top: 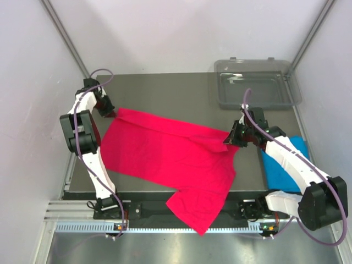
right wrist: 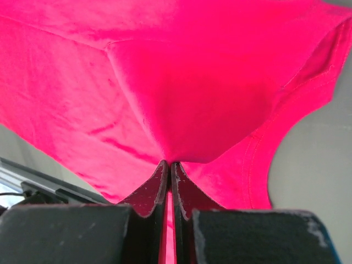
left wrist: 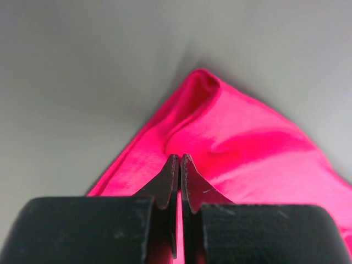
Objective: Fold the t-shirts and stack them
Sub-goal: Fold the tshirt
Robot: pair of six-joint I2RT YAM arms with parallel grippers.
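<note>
The crimson-pink t-shirt [top: 170, 157] lies spread across the dark table, one part hanging over the near edge. My left gripper [top: 110, 114] is shut on its far left corner; the left wrist view shows the jaws [left wrist: 180, 159] pinched on the pink cloth [left wrist: 247, 143]. At the shirt's right side my right gripper [top: 232, 138] is shut on a lifted fold, and in the right wrist view the pink cloth [right wrist: 181, 82] bunches into its closed tips [right wrist: 169, 165]. The sky blue t-shirt [top: 283, 165] lies folded at the right edge, partly under my right arm.
A clear grey plastic tray [top: 256, 82] sits at the back right corner of the table. White walls close in on both sides. An aluminium rail [top: 165, 212] runs along the near edge between the arm bases.
</note>
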